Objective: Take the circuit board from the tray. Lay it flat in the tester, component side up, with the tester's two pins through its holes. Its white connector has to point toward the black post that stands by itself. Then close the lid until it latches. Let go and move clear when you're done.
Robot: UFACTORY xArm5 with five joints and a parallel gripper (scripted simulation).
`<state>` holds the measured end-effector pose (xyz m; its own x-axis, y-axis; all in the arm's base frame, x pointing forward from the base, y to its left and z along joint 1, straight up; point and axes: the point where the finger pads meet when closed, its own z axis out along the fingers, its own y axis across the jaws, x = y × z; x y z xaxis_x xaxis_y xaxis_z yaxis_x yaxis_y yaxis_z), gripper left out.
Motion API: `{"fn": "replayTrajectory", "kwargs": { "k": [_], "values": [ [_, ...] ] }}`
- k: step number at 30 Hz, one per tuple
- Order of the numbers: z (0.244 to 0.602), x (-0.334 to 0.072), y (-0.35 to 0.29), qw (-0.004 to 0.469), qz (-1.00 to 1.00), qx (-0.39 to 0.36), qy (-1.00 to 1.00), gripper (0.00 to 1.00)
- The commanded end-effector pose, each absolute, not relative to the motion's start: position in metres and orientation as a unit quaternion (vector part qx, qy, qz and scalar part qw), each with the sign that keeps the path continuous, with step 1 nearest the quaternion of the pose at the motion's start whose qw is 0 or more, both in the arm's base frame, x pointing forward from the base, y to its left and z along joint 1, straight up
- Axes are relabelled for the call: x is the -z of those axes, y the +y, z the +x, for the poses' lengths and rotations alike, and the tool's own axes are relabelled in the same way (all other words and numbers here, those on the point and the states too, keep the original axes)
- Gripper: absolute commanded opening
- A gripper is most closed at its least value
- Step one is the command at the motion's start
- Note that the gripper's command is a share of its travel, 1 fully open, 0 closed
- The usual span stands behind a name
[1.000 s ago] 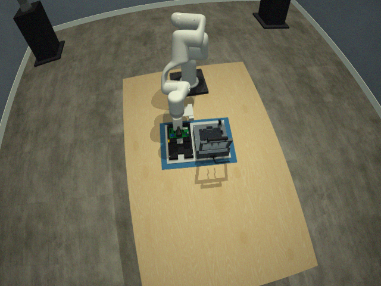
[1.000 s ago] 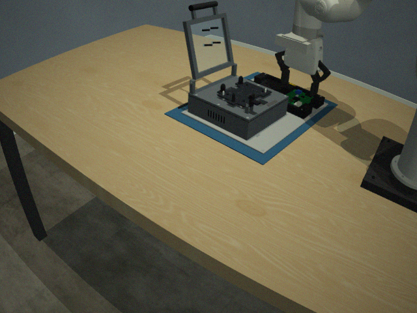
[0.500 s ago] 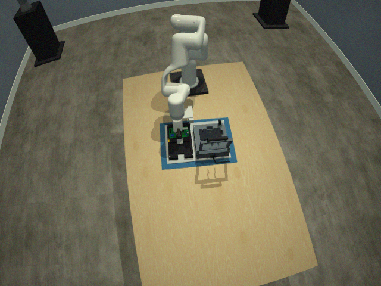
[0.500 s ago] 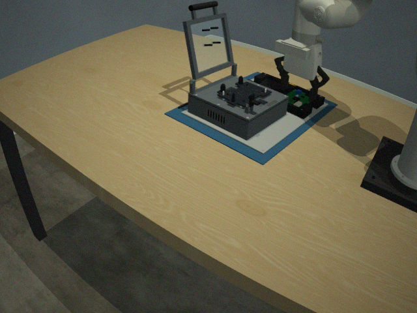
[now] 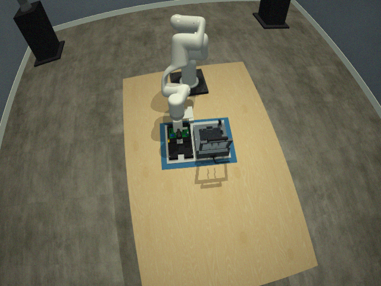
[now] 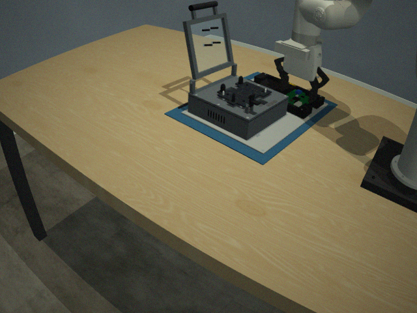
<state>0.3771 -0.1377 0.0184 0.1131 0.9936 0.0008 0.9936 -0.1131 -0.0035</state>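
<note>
The thin, stiff green circuit board [image 6: 297,98] in the black tray [image 6: 304,109] looks light and fragile; the wide-open, empty claw [image 6: 300,88] straddling it should pinch its bare edges.

Our upright tester lid [image 6: 209,47] a barrier toward the table's far edge, beside our tray [image 6: 304,108].
</note>
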Motion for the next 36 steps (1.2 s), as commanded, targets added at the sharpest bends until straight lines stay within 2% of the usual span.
{"fn": "replayTrajectory", "kwargs": {
  "k": [1, 36],
  "values": [
    [0.378, -0.019, -0.138, 0.000, -0.746, 0.000, -0.666, 1.00],
    [0.378, -0.007, -0.138, 0.000, -0.746, 0.000, -0.666, 1.00]
  ]
}}
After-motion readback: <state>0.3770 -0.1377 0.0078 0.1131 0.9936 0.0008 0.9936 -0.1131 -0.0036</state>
